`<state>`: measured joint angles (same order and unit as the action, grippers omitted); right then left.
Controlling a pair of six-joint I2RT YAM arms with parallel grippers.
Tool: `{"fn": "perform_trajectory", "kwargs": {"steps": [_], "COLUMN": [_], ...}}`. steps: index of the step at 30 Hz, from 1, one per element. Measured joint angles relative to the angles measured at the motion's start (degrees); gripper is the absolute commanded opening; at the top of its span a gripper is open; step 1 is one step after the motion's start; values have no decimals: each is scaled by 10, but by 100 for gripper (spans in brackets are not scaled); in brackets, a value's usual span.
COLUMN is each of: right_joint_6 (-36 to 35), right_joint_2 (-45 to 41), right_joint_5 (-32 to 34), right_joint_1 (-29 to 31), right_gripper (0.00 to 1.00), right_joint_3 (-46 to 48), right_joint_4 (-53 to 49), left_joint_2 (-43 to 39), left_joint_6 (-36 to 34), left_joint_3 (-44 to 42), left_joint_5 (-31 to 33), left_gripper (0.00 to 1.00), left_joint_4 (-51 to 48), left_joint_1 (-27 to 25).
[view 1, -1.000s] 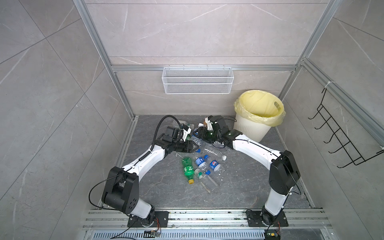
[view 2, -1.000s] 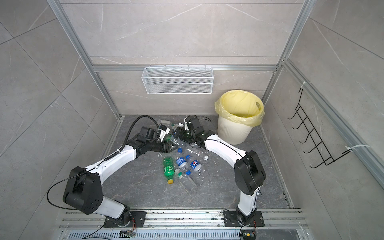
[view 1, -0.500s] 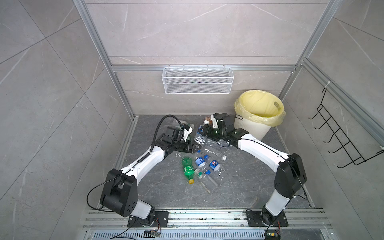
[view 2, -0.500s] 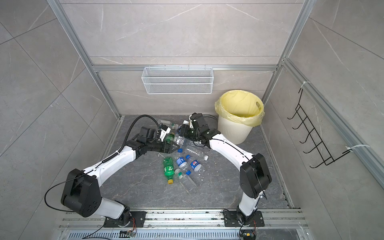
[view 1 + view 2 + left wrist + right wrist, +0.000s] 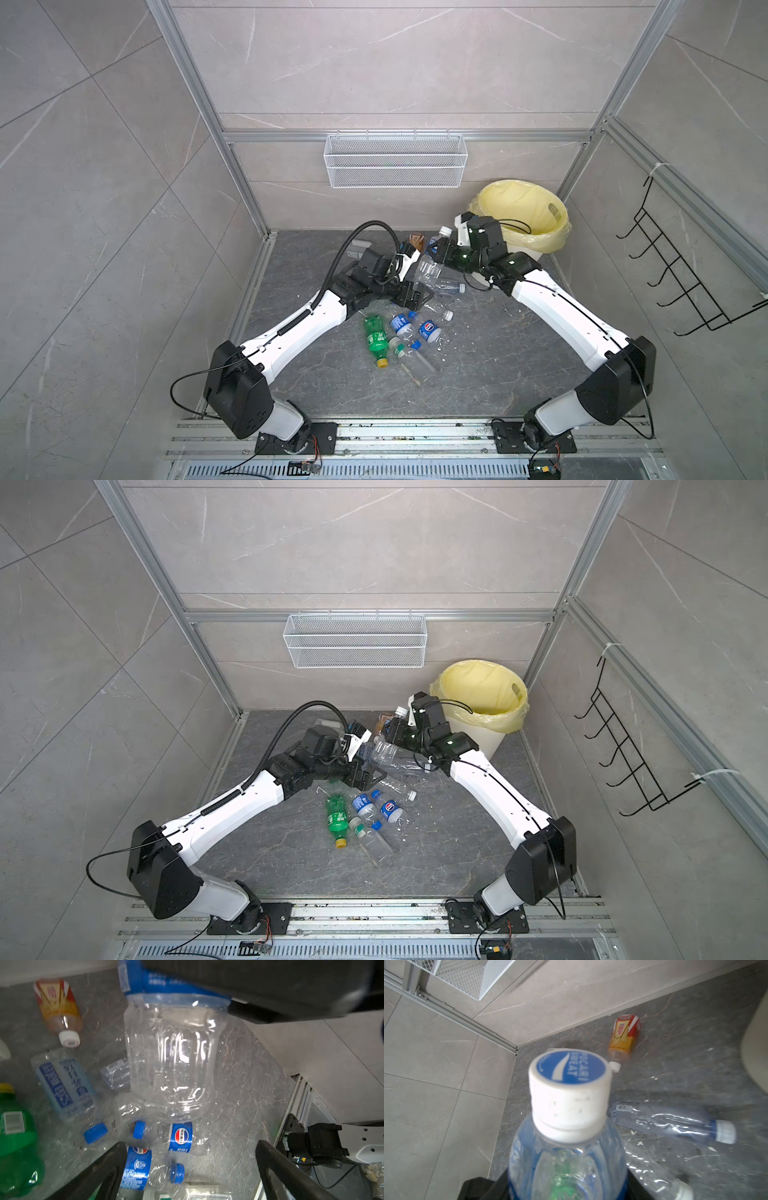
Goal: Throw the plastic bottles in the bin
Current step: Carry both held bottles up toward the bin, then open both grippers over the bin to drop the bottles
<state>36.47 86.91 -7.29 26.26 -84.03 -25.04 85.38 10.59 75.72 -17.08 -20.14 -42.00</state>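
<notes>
While the right gripper pinches a clear bottle w/ blue label & white cap just below its neck, that bottle hangs tilted, cap uppermost, clear of the grey floor. It sits near the bin, off to the left of its rim in both top views, not over the opening. Left gripper is spread wide, fingers holding nothing, well above the pile of bottles lying btwn the arms. These are mostly clear w/ blue caps, plus a green bottle. An orange-labelled bottle lies by the back wall.
</notes>
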Motion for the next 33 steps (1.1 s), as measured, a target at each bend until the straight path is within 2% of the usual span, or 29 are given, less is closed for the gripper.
{"fn": "perform_trajectory", "kwargs": {"steps": [6, 11, 21, 28, 29, 31, 33], "right_joint_6": [-46, -93, -186, -226, -227, -221, -204], "right_joint_2": [-37, -79, -137, -156, -146, -98, -26], "right_joint_5": [43, 118, 263, 309, 308, 298, 279], "right_joint_1": [-60, -103, -134, -147, -156, -181, -208], "right_gripper": [37, 36, 35, 35, 36, 44, 62], "right_joint_3": [-56, -106, -202, -202, -204, -238, -298], "right_joint_4": [-58, -82, -79, -28, -22, -35, -62], "left_joint_2": [32, 68, 143, 153, 154, 156, 156], "left_joint_6": [-23, -60, -148, -184, -187, -192, -195], "left_joint_3": [72, 139, 301, 336, 336, 336, 332], "left_joint_5": [52, 108, 188, 198, 198, 201, 205], "left_gripper": [100, 100, 100, 100, 100, 100, 100], "left_joint_4": [-3, -6, -13, -7, -8, -9, -9], "left_joint_1": [-33, -55, -99, -108, -109, -108, -108]}}
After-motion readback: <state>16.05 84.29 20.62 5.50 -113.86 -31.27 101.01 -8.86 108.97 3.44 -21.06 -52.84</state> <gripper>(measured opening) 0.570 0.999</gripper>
